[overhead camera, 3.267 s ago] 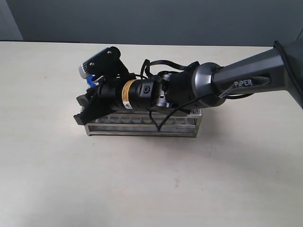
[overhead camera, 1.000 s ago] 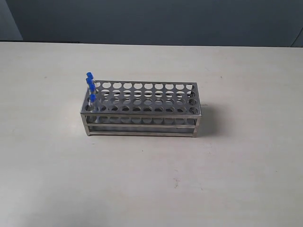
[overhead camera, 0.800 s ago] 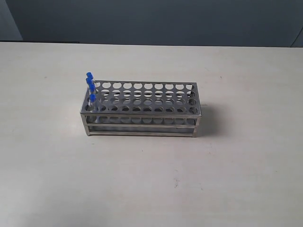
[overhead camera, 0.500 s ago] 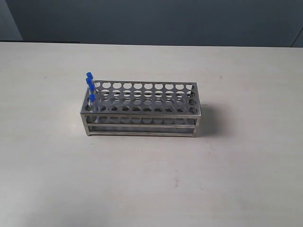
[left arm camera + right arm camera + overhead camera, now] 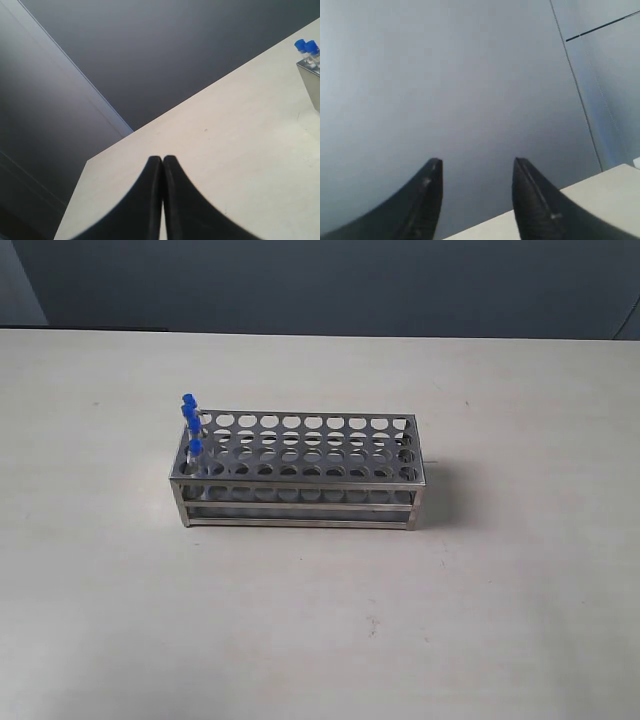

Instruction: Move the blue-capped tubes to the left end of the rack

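R gripper [image 5: 476, 163]: is being held part open, w/ nothing between the jaws. It is being pointed at a grey wall [image 5: 445, 75], away from the rack [image 5: 300, 487].
L gripper [image 5: 162, 159]: fingers are being pressed together, and nothing is being held. It is being hung over the table [image 5: 240, 150], well apart from the blue-capped tubes [image 5: 306, 46], which are being seen at the edge of its view.
Arms: neither is being seen in the exterior view.
Tubes' place: they are being held upright by the rack, in the holes at its left end, one behind the other. Blue caps [image 5: 196, 447] are being seen poking up above the rack's top. The caps are overlapping, so the no. can't be told for sure.
Rack's place: it is being rested flat near the middle of the table. The other holes are looking empty.
Task so far: it is being judged as done, or v. nearly, since no blue cap is being seen anywhere but the left end.
How tubes are likely handling: thin and light, so only a soft squeeze is being called for. Prob. stiff and smooth, so they may be slipping in a loose grip and cracking in a hard one.
Where to be taking hold: just under the cap, on the bit sticking out above the rack. The tube is best being pulled straight up, not sideways, so it isn't being jammed in its hole.
Rack handling: steel and stiff. It may be getting dragged if a tube is being pulled at a slant.
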You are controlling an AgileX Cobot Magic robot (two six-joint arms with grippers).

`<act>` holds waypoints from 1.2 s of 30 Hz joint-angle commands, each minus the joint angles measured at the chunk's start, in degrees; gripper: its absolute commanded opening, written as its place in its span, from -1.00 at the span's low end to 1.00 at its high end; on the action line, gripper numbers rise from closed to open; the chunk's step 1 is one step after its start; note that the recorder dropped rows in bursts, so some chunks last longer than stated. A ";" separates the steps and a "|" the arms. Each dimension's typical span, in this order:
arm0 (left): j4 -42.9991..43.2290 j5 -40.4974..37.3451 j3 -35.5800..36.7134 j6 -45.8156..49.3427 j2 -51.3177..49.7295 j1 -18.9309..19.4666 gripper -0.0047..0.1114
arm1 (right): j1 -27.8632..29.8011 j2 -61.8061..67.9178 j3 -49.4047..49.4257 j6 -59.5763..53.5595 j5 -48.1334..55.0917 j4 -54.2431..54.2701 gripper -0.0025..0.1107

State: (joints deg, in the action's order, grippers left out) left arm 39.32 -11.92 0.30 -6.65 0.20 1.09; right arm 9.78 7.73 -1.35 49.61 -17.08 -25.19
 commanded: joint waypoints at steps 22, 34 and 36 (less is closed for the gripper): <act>-0.04 0.21 -0.30 -0.28 -0.20 -0.01 -0.90 | 1.40 -6.17 1.35 -26.40 24.41 23.85 -0.19; -0.04 0.21 -0.30 -0.28 -0.20 -0.01 -0.90 | 1.51 -7.61 1.35 -19.65 22.58 14.15 -0.19; -0.04 0.21 -0.30 -0.28 -0.20 -0.01 -0.90 | 1.51 -7.61 1.35 -20.64 22.69 14.15 -0.19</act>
State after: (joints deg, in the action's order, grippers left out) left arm 39.32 -11.92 0.30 -6.65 0.20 1.09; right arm 10.96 0.45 -0.12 30.90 6.43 -9.51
